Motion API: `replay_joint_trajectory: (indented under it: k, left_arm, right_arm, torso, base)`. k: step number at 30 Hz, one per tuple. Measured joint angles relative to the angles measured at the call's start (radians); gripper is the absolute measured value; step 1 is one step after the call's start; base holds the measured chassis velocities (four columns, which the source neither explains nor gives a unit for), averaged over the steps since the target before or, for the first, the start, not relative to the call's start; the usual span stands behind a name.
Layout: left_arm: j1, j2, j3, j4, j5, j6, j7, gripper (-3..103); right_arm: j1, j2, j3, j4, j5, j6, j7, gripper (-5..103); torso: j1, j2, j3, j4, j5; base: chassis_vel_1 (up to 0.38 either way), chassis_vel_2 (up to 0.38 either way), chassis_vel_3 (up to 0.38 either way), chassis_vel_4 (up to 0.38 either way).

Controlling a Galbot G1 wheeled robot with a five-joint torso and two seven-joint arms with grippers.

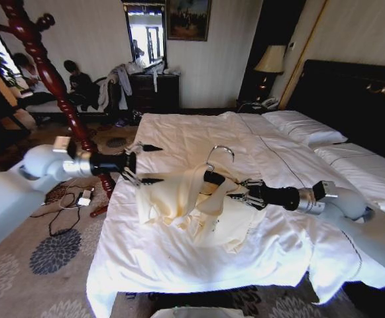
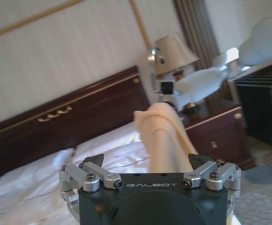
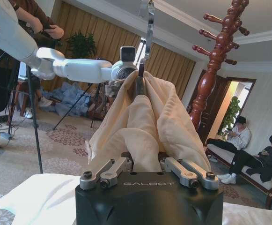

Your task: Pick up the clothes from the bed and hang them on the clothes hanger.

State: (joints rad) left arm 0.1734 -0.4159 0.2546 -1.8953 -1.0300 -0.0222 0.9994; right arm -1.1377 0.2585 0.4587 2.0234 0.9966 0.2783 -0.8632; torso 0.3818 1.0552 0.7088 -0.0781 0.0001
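Cream garment (image 1: pixel 191 211) draped over the black clothes hanger (image 1: pixel 213 177), held up above the white bed (image 1: pixel 179 265) near frame centre in head view. Silver hook (image 1: pixel 220 154) stood up at 12 o'clock of the hanger, clear of the cloth. Most of the hanger bar buried under fabric; only a short black stub showed by the hook.

Right gripper (image 1: pixel 245 192) came in from 3 o'clock, fingers closed in on the hanger's end under the cloth. Exact contact point hidden by folds; in right wrist view the garment (image 3: pixel 145 126) blocked the fingertips completely, hook (image 3: pixel 148 33) rising above.

Left gripper (image 1: pixel 134 171) sat at 9 o'clock of the garment, fingers spread wide, nothing between them. Lower finger looked close to the cloth edge, touching or not: could not tell. Left wrist view showed the garment (image 2: pixel 166 138) just beyond its spread fingers, hook (image 2: pixel 155 56) behind.

Garment's lower hem sagged to the quilt at 6 o'clock.
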Motion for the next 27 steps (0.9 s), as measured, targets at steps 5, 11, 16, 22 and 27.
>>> replay_joint_trajectory:
  k: [5, 11, 16, 22, 27]
  left_arm:
    - [-0.048, -0.018, 0.077, -0.011, 0.027, 0.036, -0.012, 102]
    - [-0.052, -0.015, 0.082, -0.007, 0.058, 0.055, -0.025, 93]
    - [-0.053, -0.012, 0.085, -0.006, 0.069, 0.078, -0.015, 72]
    - [-0.086, -0.028, 0.11, 0.01, 0.116, 0.106, 0.027, 49]
    - [-0.139, -0.052, 0.15, 0.026, 0.133, 0.121, 0.044, 34]
  right_arm:
    - [0.002, -0.003, 0.003, -0.006, -0.006, -0.002, 0.0, 19]
    - [0.002, -0.002, 0.005, -0.009, -0.013, -0.003, 0.001, 19]
    - [0.006, -0.001, 0.004, -0.013, -0.016, -0.003, 0.002, 19]
    - [0.011, -0.002, 0.004, -0.014, -0.02, -0.004, 0.003, 19]
    - [0.011, -0.004, 0.008, -0.006, -0.024, -0.004, 0.004, 19]
  torso:
    - [0.0, 0.0, 0.0, 0.0001, 0.0]
    - [0.0, 0.0, 0.0, 0.0003, -0.0001]
    - [0.0, 0.0, 0.0, 0.0004, -0.0002]
    - [0.0, 0.0, 0.0, 0.0002, -0.0002]
    - [0.0, 0.0, 0.0, 0.0001, -0.0001]
  base:
    - [0.0, 0.0, 0.0, 0.0]
    - [0.0, 0.0, 0.0, 0.0]
    - [0.0, 0.0, 0.0, 0.0]
    - [0.0, 0.0, 0.0, 0.0]
    - [0.0, 0.0, 0.0, 0.0]
